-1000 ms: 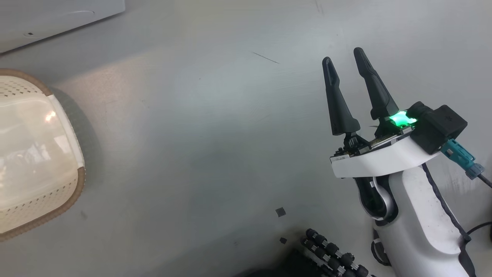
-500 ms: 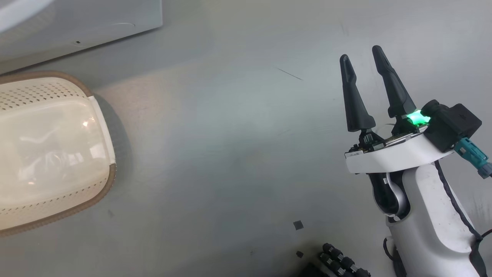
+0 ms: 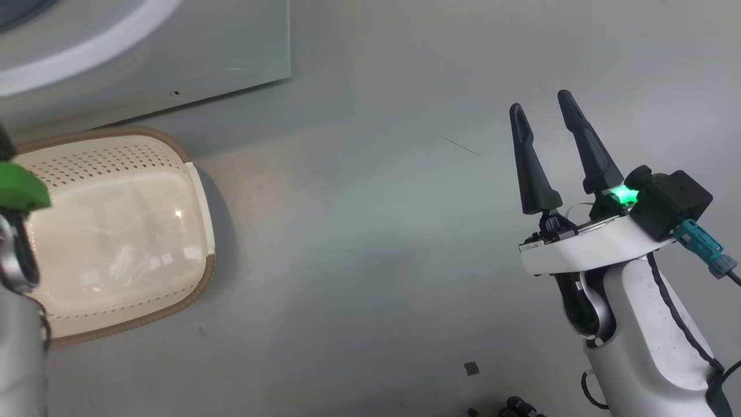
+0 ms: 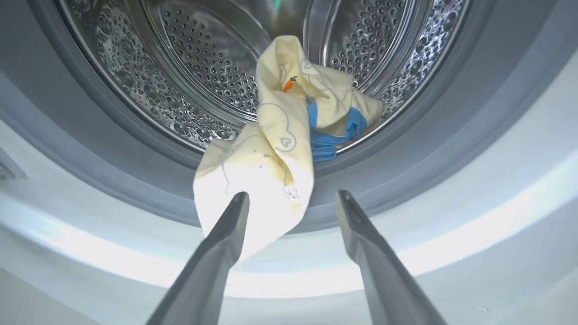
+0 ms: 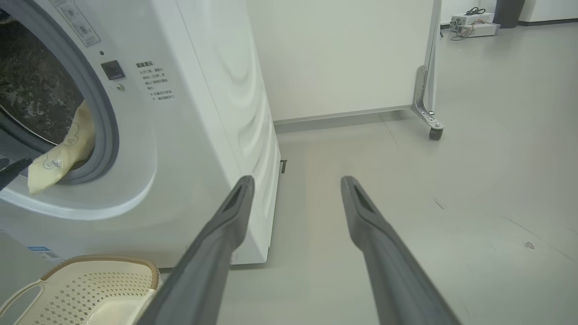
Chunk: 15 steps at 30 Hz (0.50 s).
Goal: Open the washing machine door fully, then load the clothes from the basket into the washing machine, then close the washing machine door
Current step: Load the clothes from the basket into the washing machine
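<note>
The washing machine (image 5: 203, 113) stands open, and the washing machine door is out of view. The pale yellow clothes (image 4: 271, 149) with blue trim hang from the steel drum (image 4: 203, 58) over the grey rubber ring (image 4: 406, 149). My left gripper (image 4: 292, 195) is open just in front of the hanging cloth, gripping nothing. The same clothes (image 5: 58, 158) droop out of the opening in the right wrist view. The basket (image 3: 209, 272) sits on the floor before the machine (image 3: 202, 52), its glossy bottom bare. My right gripper (image 3: 539, 103) hovers open over the floor to the right.
My left arm (image 3: 14, 249) with a green part rises at the head view's left edge. A white panel on a caster (image 5: 435, 133) stands behind the machine's right side. Grey floor (image 3: 376, 231) stretches between basket and right gripper.
The head camera has swung, so basket and machine sit further right and lower in the picture, and my left arm has come into its left edge. Both grippers stay open.
</note>
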Tool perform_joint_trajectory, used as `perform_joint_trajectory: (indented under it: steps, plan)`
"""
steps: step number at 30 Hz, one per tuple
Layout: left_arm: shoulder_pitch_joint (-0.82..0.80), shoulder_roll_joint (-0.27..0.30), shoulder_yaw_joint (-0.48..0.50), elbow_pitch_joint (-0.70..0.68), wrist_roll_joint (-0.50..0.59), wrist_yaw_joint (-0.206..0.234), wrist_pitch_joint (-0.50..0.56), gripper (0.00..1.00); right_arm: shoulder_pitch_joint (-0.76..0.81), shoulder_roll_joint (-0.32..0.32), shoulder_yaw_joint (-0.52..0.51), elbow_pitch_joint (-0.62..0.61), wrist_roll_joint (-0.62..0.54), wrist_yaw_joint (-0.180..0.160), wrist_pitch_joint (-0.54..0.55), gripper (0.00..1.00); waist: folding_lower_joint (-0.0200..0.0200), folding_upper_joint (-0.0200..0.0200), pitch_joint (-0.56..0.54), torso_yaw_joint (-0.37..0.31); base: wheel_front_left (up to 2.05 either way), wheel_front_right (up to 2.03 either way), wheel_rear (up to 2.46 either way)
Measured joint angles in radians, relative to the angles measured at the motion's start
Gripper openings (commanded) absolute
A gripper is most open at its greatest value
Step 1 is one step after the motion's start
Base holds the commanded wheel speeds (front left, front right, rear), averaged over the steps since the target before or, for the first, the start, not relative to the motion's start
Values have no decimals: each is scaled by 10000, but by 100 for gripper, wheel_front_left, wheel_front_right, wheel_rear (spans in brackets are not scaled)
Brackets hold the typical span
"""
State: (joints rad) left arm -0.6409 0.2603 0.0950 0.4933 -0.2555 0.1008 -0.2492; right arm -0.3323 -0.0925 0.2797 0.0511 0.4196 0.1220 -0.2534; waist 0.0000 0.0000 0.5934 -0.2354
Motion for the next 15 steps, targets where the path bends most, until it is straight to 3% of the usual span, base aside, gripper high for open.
perform_joint_trajectory:
  steps: [7,15]
  plan:
    - [1646,-1126,-291,-593,10,44,-2,100,523,-130,-50,159,-96,0,0,100,0,0,-538,320,0,0,0]
    - [3009,-1578,-362,-1022,201,86,-23,100,839,-326,-58,334,-165,-2,0,100,0,0,-1075,641,0,0,0]
